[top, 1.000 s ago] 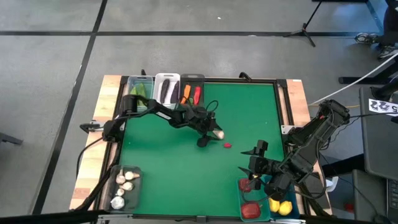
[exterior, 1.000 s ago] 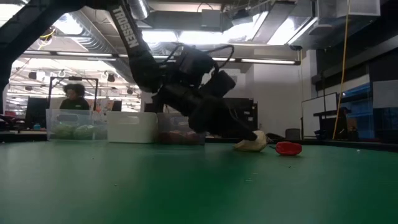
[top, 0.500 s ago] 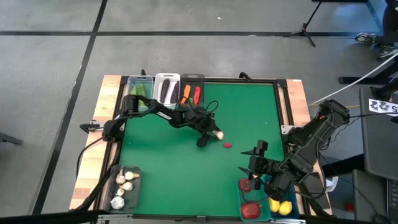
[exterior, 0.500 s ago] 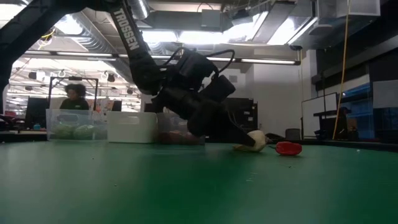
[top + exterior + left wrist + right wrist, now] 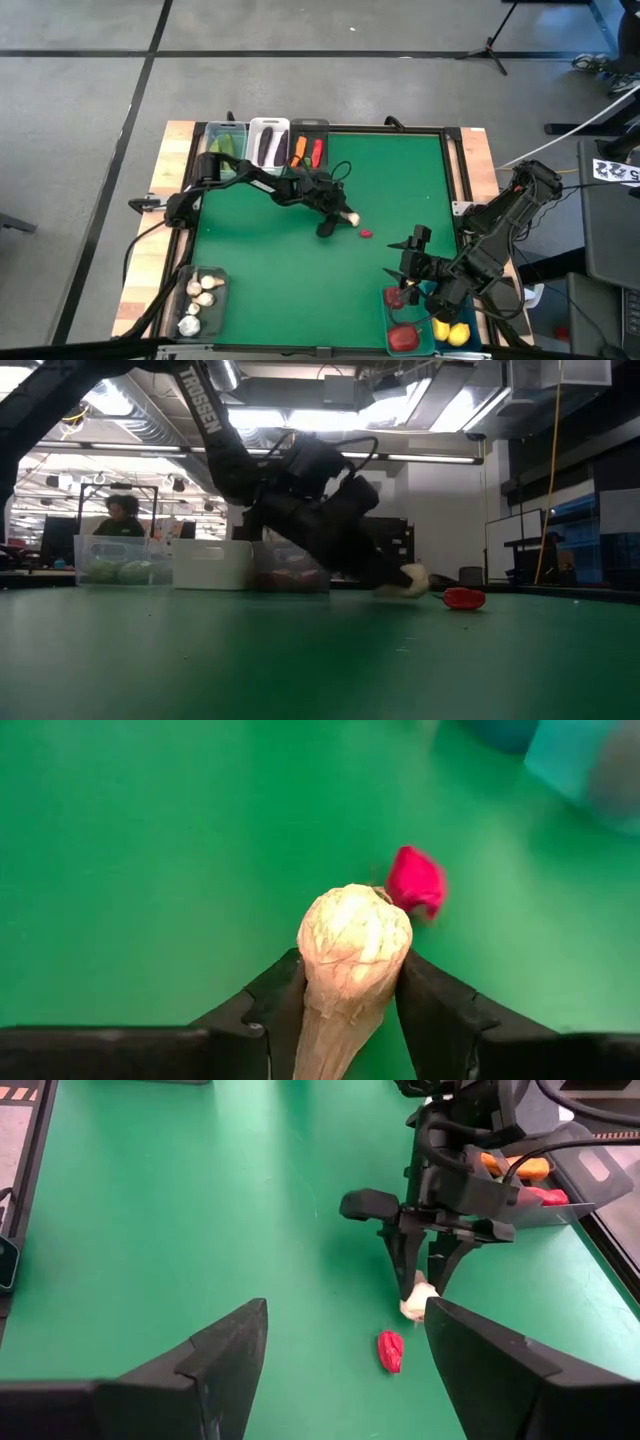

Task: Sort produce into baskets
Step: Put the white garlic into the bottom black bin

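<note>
My left gripper (image 5: pixel 340 213) is at mid-table, shut on a white garlic bulb (image 5: pixel 352 945), which also shows in the low view (image 5: pixel 410 581) and the right wrist view (image 5: pixel 418 1298). A small red piece of produce (image 5: pixel 366 234) lies on the green mat just right of the garlic; it also shows in the left wrist view (image 5: pixel 416 882). My right gripper (image 5: pixel 345 1370) is open and empty, hovering by the two teal bins (image 5: pixel 430 325) at the near right. My left gripper pinches the garlic between its two fingers (image 5: pixel 285 990), on the narrowing stem end (image 5: pixel 335 1010). The fingers slant down from the table's far left. The round head (image 5: pixel 355 925) sticks out past the fingertips, low over the mat; I cannot tell whether it touches.
At the far edge stand a clear bin with green cucumbers (image 5: pixel 226 140), a white bin with eggplants (image 5: pixel 268 142) and a dark bin with carrot and chili (image 5: pixel 309 148). A bin with garlic bulbs (image 5: pixel 198 300) is near left. The teal bins hold red fruits and lemons.
My left gripper has tipped with the garlic in its fingers. The garlic lay on the mat a second ago; its round head now stands slightly higher. The red piece has stayed where it was.
</note>
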### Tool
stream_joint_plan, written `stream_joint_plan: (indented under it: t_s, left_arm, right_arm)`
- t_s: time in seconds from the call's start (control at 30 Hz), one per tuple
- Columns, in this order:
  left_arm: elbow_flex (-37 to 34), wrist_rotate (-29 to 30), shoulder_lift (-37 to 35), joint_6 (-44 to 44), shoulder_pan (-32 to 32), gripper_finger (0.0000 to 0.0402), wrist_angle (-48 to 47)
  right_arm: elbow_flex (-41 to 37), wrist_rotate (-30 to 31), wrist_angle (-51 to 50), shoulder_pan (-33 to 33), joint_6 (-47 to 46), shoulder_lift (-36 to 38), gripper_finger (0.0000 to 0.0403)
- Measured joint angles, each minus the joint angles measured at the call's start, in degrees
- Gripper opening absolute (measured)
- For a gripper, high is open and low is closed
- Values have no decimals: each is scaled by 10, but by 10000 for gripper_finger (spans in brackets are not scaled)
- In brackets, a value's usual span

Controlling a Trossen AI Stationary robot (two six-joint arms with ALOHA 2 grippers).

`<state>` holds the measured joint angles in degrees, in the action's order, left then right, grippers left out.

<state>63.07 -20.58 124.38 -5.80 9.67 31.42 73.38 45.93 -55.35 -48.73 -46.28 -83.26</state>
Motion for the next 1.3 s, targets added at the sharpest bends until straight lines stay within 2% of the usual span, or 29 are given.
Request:
stream_joint_plan:
  t_s: [0.13, 0.3, 0.53, 0.63, 0.77, 0.97, 1.13, 1.3]
  left_arm:
    - [0, -1, -22, 13, -15, 144, -20]
    - [0, 0, -77, 11, -36, 144, -121]
    - [1, 0, -197, 29, -87, 144, -376]
    - [1, 0, -244, 66, -125, 144, -480]
    - [1, 4, -291, 143, -193, 144, -597]
    - [1, 5, -346, 310, -324, 144, -721]
    - [0, 40, -386, 474, -441, 144, -745]
    - [0, 130, -414, 626, -544, 144, -745]
  right_arm:
    - [0, 0, 0, 0, 0, 0, 270]
    - [0, 0, 0, 0, 0, 0, 270]
    - [0, 0, 1, 0, 0, 0, 270]
    - [0, 0, 3, 0, -1, 0, 270]
    - [0, 1, 7, 0, -1, 0, 270]
    - [0, 1, 6, 0, 0, 0, 270]
    - [0, 1, 4, 0, 0, 0, 270]
    - [0, 20, -2, 0, 5, 0, 270]
